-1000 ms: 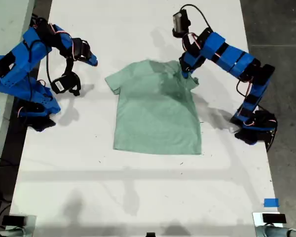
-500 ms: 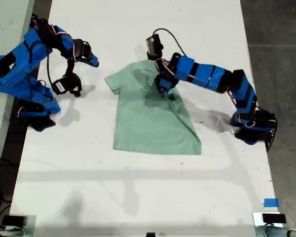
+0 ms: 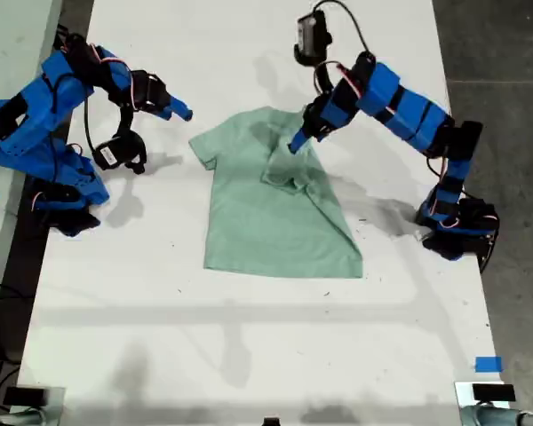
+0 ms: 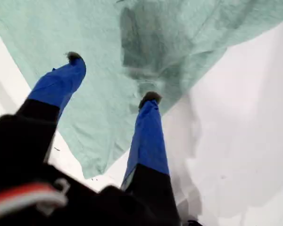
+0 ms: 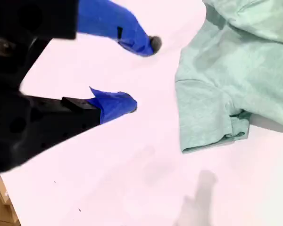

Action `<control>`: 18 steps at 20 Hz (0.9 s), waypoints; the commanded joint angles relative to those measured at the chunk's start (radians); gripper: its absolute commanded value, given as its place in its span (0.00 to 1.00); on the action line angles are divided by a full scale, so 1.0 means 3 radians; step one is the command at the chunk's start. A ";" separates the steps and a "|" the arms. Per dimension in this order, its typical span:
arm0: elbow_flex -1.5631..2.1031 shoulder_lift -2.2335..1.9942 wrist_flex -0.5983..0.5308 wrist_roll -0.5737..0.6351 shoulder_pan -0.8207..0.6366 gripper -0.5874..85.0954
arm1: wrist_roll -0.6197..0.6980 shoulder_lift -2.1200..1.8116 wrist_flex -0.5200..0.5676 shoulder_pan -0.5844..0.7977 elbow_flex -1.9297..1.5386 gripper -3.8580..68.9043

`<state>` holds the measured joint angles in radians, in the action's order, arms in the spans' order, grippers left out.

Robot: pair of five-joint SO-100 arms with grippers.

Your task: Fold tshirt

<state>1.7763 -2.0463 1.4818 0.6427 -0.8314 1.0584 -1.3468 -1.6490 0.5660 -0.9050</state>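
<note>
The pale mint-green tshirt [image 3: 266, 226] lies flat on the white table [image 3: 249, 355], collar toward the far edge. Its sleeve on the exterior view's right is folded inward into a rumpled flap [image 3: 289, 173] near the chest; the other sleeve [image 3: 204, 146] lies spread out. My first gripper [image 3: 298, 142] [image 4: 113, 77] hovers open just above the folded flap, holding nothing. My second gripper [image 3: 182, 113] [image 5: 142, 74] stands open over bare table, apart from the spread sleeve [image 5: 205, 115], on the exterior view's left.
Both blue arm bases stand at the table's sides, one [image 3: 62, 191] on the exterior view's left, one [image 3: 457, 231] on its right. Dark floor [image 3: 515, 106] borders the table's right edge in that view. A blue tape mark [image 3: 488, 364] sits near the front right corner.
My first gripper dragged the sleeve inward over the chest, let it go and rose back toward the collar. My second gripper has reached slightly toward the shirt.
</note>
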 commanded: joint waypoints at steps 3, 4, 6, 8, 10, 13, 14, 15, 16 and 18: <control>-0.0281 0.0194 0.0092 0.0112 -0.0143 0.35 | 0.0118 -0.1191 -0.0031 0.0153 -0.0711 0.38; -0.0312 0.0312 0.0087 0.0159 -0.0169 0.38 | 0.0107 -0.1299 -0.0026 0.0159 -0.0854 0.36; -0.0358 0.0562 0.0041 0.0271 -0.0189 0.42 | 0.0092 -0.1447 0.0000 0.0159 -0.1079 0.35; -0.0363 0.0823 -0.0102 0.0348 -0.0245 0.42 | 0.0066 -0.1539 0.0020 0.0148 -0.1222 0.34; -0.0358 0.1161 -0.0271 0.0445 -0.0358 0.41 | 0.0061 -0.1590 0.0031 0.0133 -0.1263 0.34; -0.0302 0.1692 -0.0588 0.0511 -0.0527 0.41 | 0.0056 -0.1692 0.0026 0.0107 -0.1299 0.34; -0.0312 0.1877 -0.0680 0.0522 -0.0568 0.41 | 0.0051 -0.1739 0.0026 0.0097 -0.1335 0.34; -0.0337 0.2056 -0.0757 0.0532 -0.0588 0.41 | 0.0041 -0.1779 0.0026 0.0097 -0.1381 0.34; -0.0353 0.2214 -0.0828 0.0537 -0.0603 0.41 | 0.0031 -0.1815 0.0031 0.0087 -0.1421 0.34; -0.0409 0.2526 -0.0910 0.0537 -0.0629 0.41 | 0.0000 -0.1917 0.0041 0.0072 -0.1514 0.33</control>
<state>1.7196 -1.3238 1.2318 0.7961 -1.0032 1.0707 -1.8438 -1.6567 0.6013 -1.3576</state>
